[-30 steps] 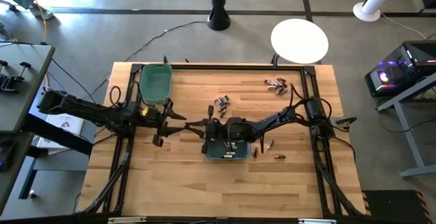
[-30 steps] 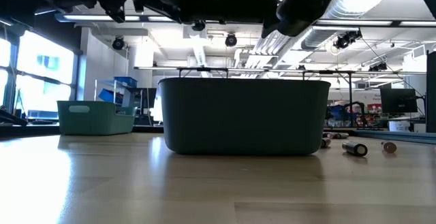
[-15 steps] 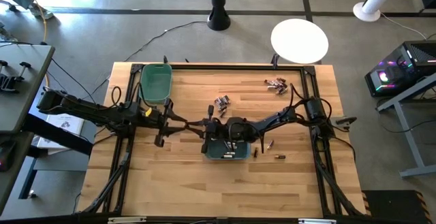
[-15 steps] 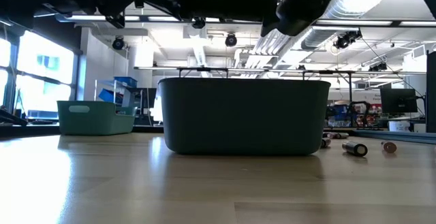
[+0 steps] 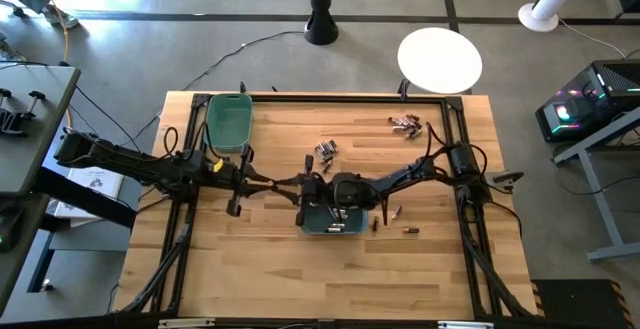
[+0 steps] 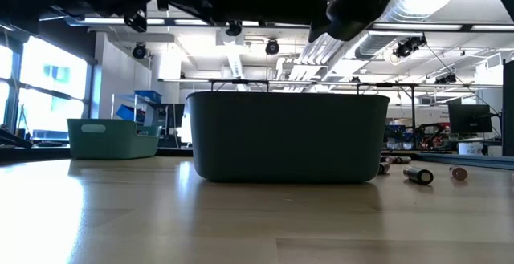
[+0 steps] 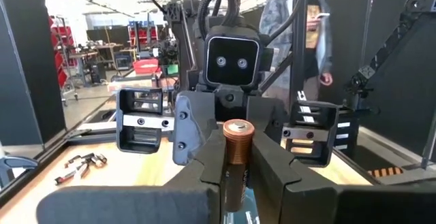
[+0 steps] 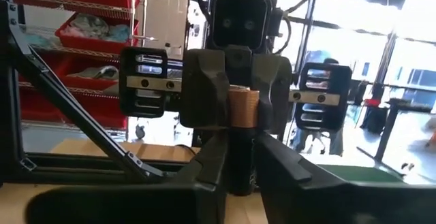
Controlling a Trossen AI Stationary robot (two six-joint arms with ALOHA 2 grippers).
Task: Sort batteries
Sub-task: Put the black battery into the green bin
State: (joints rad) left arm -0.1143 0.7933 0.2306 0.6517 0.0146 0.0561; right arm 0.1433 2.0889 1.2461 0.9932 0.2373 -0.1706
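Left of the dark bin (image 5: 330, 228) at table centre, the left gripper (image 7: 235, 173) pinches 1 copper-capped battery (image 7: 236, 142), nose to nose with the right gripper (image 8: 240, 159). Whether that one grips it too, I cannot tell. Loose batteries (image 5: 324, 150) lie at the bin's 12, 2 and 3 o'clock, so much sorting remains. Arms partly hide this bin's contents.

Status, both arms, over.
Left gripper shut on battery, mid-table by dark bin. Right gripper nose to nose, at same battery. Loose batteries clear of both.
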